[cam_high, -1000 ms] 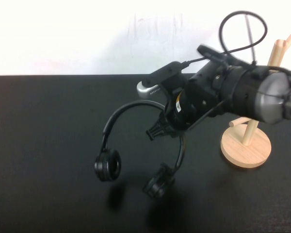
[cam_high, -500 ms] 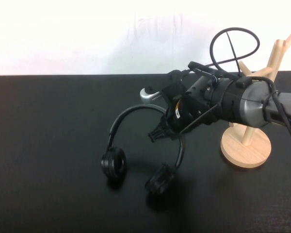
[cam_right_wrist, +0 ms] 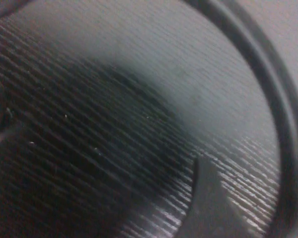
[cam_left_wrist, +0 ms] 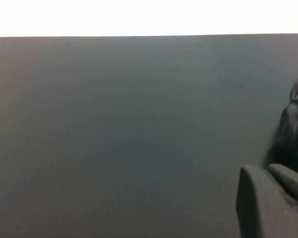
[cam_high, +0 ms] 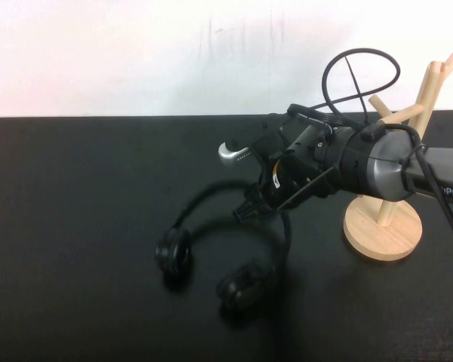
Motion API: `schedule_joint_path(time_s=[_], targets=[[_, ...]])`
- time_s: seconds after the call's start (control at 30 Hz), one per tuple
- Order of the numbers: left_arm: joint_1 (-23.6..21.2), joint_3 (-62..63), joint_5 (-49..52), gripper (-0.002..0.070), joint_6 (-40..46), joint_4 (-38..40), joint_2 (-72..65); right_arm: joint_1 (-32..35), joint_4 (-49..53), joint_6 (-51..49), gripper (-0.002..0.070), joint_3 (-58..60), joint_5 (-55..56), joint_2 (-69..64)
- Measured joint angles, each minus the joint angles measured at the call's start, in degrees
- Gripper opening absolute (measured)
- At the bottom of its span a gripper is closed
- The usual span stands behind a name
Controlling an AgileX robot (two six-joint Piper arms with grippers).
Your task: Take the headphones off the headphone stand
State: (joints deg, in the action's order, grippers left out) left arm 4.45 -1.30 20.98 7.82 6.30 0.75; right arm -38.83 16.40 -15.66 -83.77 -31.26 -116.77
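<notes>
The black headphones (cam_high: 174,255) sit on the black table, left of the headphone stand (cam_high: 383,226), both ear cups down on the surface and the headband arching up. My right gripper (cam_high: 253,210) hovers at the top right of the headband, open; in the right wrist view the headband (cam_right_wrist: 268,89) curves past one fingertip (cam_right_wrist: 208,196) without touching it. The wooden stand has bare pegs. My left gripper (cam_left_wrist: 268,171) is parked above the table's near left, shut and empty, with an ear cup (cam_left_wrist: 293,129) beyond it.
The right arm (cam_high: 377,162) and its looped cable (cam_high: 360,72) reach across in front of the stand's pole (cam_high: 430,83). A white wall borders the table's far edge. Bare black tabletop (cam_high: 75,226) stretches to the left of the headphones.
The right gripper lowered the headphones to the table and opened. The ear cups dropped and now rest on the surface, and the headband has slipped free of the fingers.
</notes>
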Motion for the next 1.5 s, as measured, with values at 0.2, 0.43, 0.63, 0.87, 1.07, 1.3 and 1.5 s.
schedule_joint_path(time_s=[0.2, 0.43, 0.63, 0.87, 1.07, 1.3, 1.5], targets=[[0.0, 0.0, 0.0, -0.0004, 0.0, 0.0, 0.0, 0.0, 1.55, -2.11, 0.0373, 0.0, -0.13, 0.0], [0.0, 0.0, 0.0, -0.0004, 0.0, 0.0, 0.0, -0.68, 1.29, -2.33, 0.0342, 0.0, -5.02, 2.4], [0.0, 0.0, 0.0, -0.0004, 0.0, 0.0, 0.0, -4.59, 1.64, -2.33, 0.0174, 0.0, -9.46, 10.05], [0.0, 0.0, 0.0, -0.0004, 0.0, 0.0, 0.0, -8.29, 2.34, -2.33, 0.0007, 0.0, -18.94, 18.22], [0.0, 0.0, 0.0, -0.0004, 0.0, 0.0, 0.0, -9.04, 2.34, -2.33, -0.0006, 0.0, -27.02, 26.82], [0.0, 0.0, 0.0, -0.0004, 0.0, 0.0, 0.0, -9.15, 3.67, -2.33, -0.0008, 0.0, -36.22, 33.29], [0.0, 0.0, 0.0, -0.0004, 0.0, 0.0, 0.0, -9.17, 6.43, -2.33, -0.0008, 0.0, -39.4, 33.47]])
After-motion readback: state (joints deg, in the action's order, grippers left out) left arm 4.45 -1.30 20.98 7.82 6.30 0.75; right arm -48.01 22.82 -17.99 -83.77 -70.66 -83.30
